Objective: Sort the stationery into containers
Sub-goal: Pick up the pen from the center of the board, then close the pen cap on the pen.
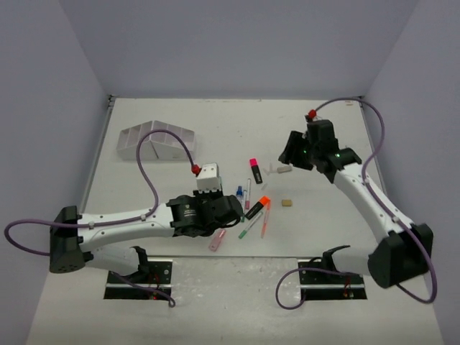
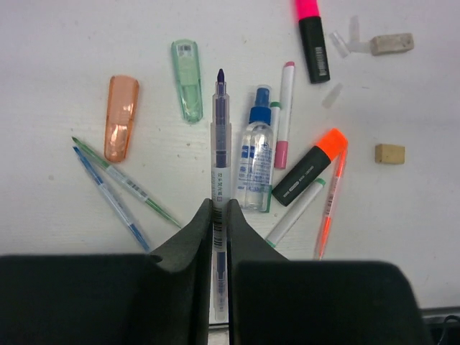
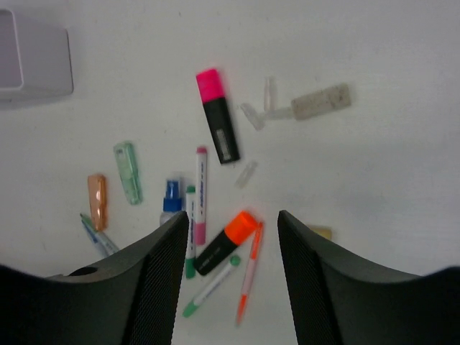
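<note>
The clear pen (image 2: 221, 144) with the purple tip is the thing in hand. It is held well above the blue-capped bottle (image 2: 256, 162), on the side away from the orange highlighter (image 2: 309, 169), and its barrel runs nearly parallel to the bottle. The left end effector (image 2: 220, 215) is closed on about the middle of this pen, with the tip pointing away from the wrist. The pen is already off the desk (image 2: 57, 43).

To do this step well, I think the pen can now go sideways. It is high enough that a sideways move would clear the bottle. The grip sits near the middle of the barrel, but the front part may swing. A slow carry seems safer.

Beyond the pen from the bottle lie a green cap (image 2: 187, 79), an orange cap (image 2: 121, 118) and two thin pens (image 2: 126, 183); a low path would sweep them. The organiser (image 1: 136, 144) stands well apart from the bottle, near the far left edge of the desk and the wall (image 1: 43, 108), so overshoot is a risk there. The right end effector (image 3: 233, 215) hangs open above the highlighter side of the bottle and holds nothing.
</note>
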Tool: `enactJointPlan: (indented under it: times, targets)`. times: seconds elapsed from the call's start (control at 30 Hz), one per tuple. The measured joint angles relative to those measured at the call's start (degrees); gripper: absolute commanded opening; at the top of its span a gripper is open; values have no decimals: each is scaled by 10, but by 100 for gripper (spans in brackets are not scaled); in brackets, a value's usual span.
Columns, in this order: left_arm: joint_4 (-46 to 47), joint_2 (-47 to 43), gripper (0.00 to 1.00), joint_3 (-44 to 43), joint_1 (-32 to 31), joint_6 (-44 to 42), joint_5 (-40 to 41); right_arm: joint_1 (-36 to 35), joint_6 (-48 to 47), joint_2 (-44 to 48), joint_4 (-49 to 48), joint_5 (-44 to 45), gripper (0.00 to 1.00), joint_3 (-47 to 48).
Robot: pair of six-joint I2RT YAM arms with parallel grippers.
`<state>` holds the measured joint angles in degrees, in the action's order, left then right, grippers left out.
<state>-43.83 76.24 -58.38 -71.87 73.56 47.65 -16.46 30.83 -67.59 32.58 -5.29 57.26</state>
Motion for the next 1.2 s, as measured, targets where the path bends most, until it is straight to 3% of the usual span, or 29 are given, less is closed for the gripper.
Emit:
enactJointPlan:
  times: [0.17, 0.3, 0.5, 0.7, 1.2]
  targets:
    - [17, -100, 0, 7, -17, -135, 8, -31, -20, -202, -6, 62, 53, 156]
    - [58, -242, 0, 38, -18, -248, -43, -33, -28, -325, 14, 78, 50, 220]
    - [90, -402, 0, 53, -18, -369, -129, -33, -30, -421, 32, 88, 45, 270]
    - [82, -411, 0, 93, -18, -421, -168, -34, -30, -446, 40, 89, 36, 294]
    - [75, -418, 0, 101, -18, -432, -169, -41, -27, -485, 36, 87, 31, 284]
